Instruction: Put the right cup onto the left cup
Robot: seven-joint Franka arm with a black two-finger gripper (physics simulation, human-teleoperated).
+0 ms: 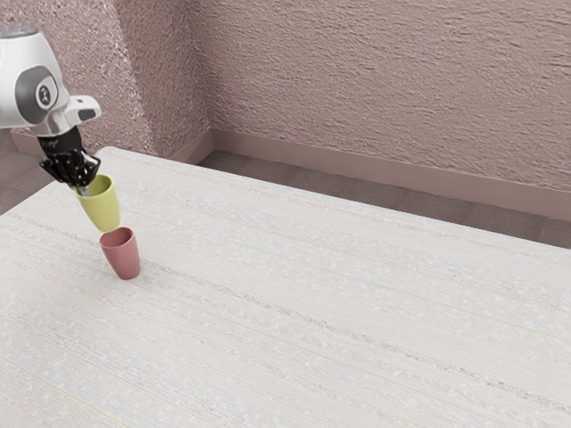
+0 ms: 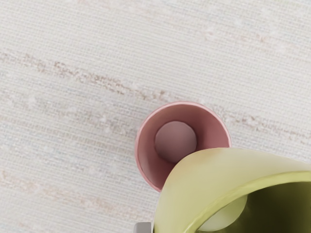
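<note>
The black gripper (image 1: 84, 187) is at the rim of the yellow-green cup (image 1: 102, 207), shut on its wall and holding it up. In the wrist view a grey fingertip (image 2: 143, 227) stands against the outside of the yellow-green cup (image 2: 209, 170). Below it, the pink cup (image 1: 122, 255) stands upright on the table, its mouth facing up. From above, the held cup covers part of the rim of the pink cup (image 2: 176, 141). Whether the two cups touch I cannot tell.
The pale, wood-grained table (image 1: 312, 303) stretches away toward the exterior view's right. Behind its far edge are a dark floor (image 1: 375, 201) and a rough pinkish wall (image 1: 384, 89).
</note>
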